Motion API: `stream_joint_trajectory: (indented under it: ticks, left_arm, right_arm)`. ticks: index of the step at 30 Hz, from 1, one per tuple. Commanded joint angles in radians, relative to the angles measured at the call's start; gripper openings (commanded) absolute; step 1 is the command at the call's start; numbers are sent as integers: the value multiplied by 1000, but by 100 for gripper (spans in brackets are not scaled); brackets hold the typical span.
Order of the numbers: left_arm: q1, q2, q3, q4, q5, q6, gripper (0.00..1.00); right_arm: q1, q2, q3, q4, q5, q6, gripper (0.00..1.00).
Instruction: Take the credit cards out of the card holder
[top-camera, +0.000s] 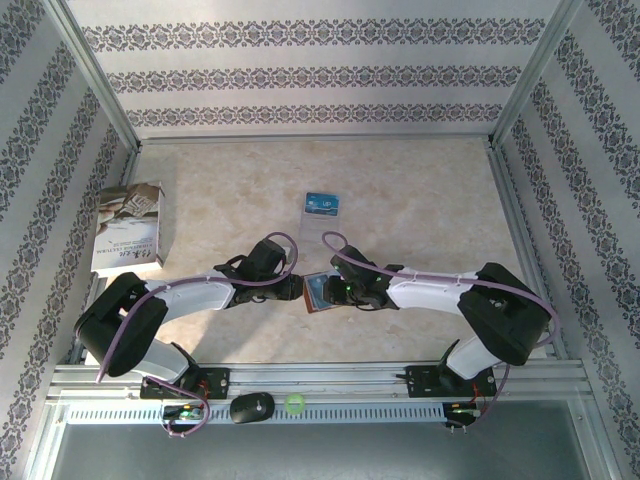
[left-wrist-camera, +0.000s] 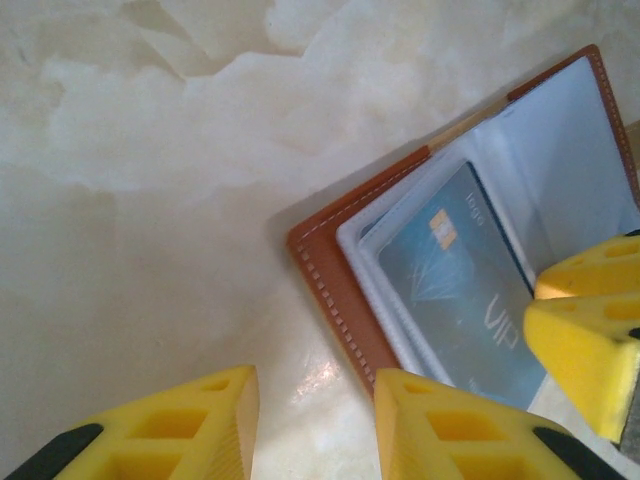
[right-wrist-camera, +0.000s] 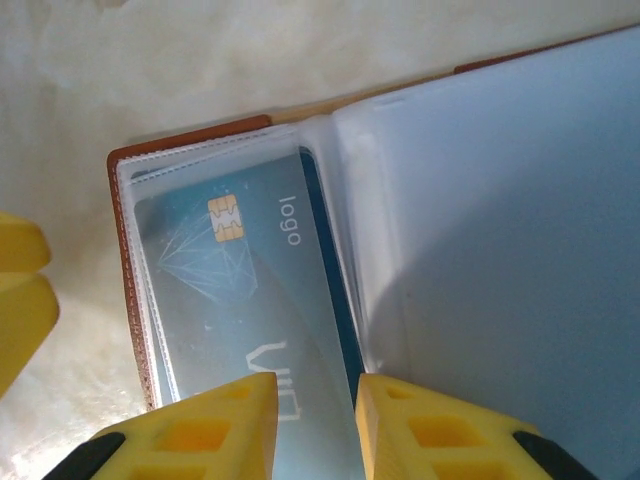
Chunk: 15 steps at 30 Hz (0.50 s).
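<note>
Your card holder lies open on the tabletop between both arms, a blue credit card in its clear sleeve, long axis running straight toward the right tool, whose jaws stand narrowly parted over the card's near end, gripping nothing. The left tool, open and empty, sits just beside the holder's leather edge, so the right arm looks better placed to pull.

Credit card inside card holder
</note>
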Motion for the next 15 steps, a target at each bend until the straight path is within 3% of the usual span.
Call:
stream_joint_trajectory:
  ticks: [1, 5, 10, 15]
  left_arm:
    - [0, -13, 10, -21, -19, 16, 37]
    - [8, -21, 5, -21, -15, 17, 37]
    - [10, -33, 13, -19, 5, 19, 39]
    - [7, -38, 24, -8, 45, 19, 44]
  right_arm:
    - [40, -36, 27, -147, 174, -37, 30]
    - [78, -61, 67, -234, 308, -54, 30]
    - [80, -71, 93, -295, 381, -93, 30]
    - [39, -38, 109, -258, 229, -192, 33]
